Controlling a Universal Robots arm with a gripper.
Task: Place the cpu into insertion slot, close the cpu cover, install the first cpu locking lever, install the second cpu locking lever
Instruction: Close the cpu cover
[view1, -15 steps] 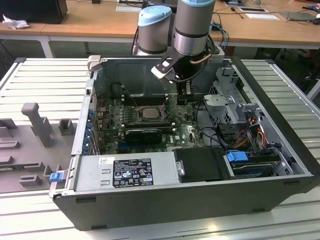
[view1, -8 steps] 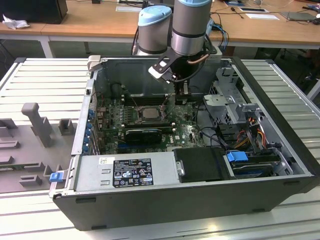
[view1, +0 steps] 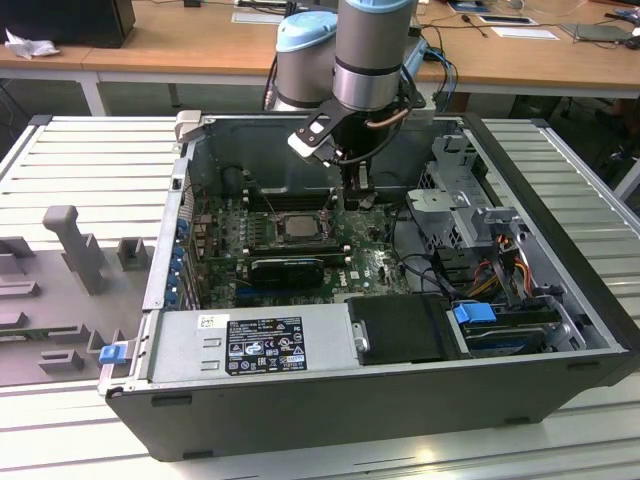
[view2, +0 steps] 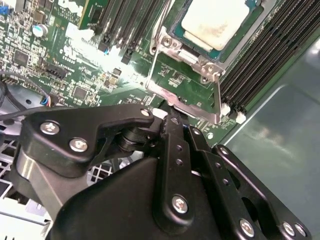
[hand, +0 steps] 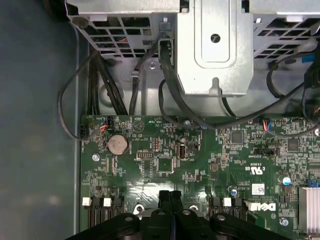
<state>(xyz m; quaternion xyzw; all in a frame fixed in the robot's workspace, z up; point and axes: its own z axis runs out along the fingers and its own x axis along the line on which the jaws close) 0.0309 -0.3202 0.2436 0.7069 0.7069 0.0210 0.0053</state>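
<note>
Just beside the insertion slot (view2: 175, 34), where the cpu (view2: 217, 20) sits framed by the cpu cover (view2: 200, 62), the jaws hang closed together, empty.

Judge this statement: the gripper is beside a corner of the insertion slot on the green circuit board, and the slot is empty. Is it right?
No. The insertion slot is not empty: the second wrist view shows the cpu lying in it. The rest holds.
</note>
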